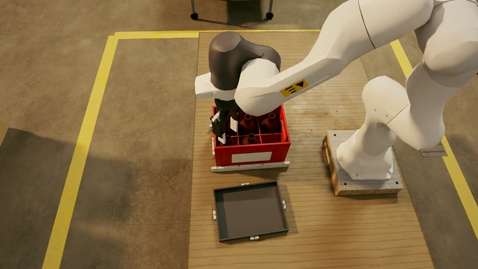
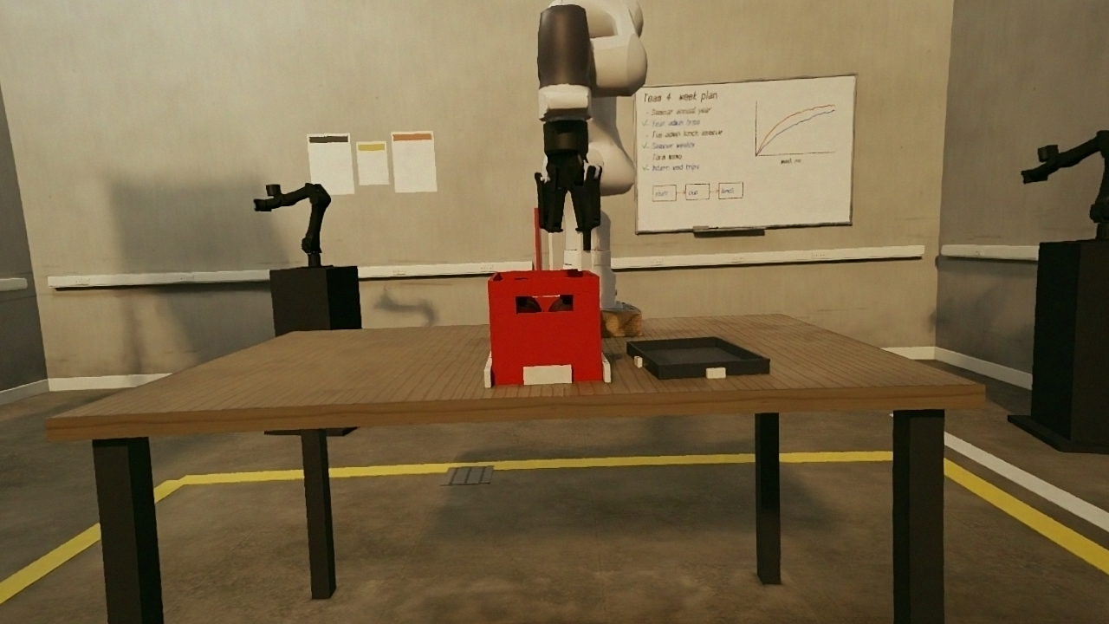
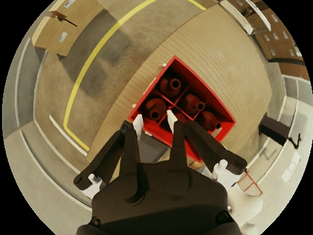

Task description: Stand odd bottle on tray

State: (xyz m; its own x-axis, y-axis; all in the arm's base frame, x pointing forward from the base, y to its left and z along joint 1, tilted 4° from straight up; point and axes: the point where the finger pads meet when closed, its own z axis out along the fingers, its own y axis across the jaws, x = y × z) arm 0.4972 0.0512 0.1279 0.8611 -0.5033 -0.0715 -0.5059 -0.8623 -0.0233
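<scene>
Gripper [image 1: 227,131] [image 2: 569,234] [image 3: 154,117] above crate [image 1: 280,152] [image 2: 545,341] [image 3: 163,133], fingers spread partway, holding nothing. All five bottles [image 1: 247,124] [image 2: 528,305] [image 3: 193,103], the odd one indistinguishable, remain crated; selection, lifting and upright placement on the bare tray [image 1: 250,214] [image 2: 702,355] [image 3: 151,148] are outstanding.

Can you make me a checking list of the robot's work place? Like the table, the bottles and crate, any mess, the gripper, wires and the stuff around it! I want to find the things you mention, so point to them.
Surface: wooden table [image 1: 310,230] [image 2: 434,364] [image 3: 228,49], standing level.
Crate: red crate [image 1: 220,155] [image 2: 542,341] [image 3: 208,76], upright, brown bottles inside.
Tray: dark tray [image 1: 250,210] [image 2: 697,356], flat, no bottle on it.
Clutter: nothing seen.
Gripper: gripper [image 1: 227,131] [image 2: 569,230] [image 3: 154,117], above the crate, part-way open, holding nothing.
Cables: nothing seen.
Surroundings: whiteboard [image 2: 798,185], two black robot arms [image 2: 314,221] [image 2: 1097,185], cardboard boxes [image 3: 60,36], yellow floor tape [image 1: 90,127] [image 2: 620,463] [image 3: 85,65].
</scene>
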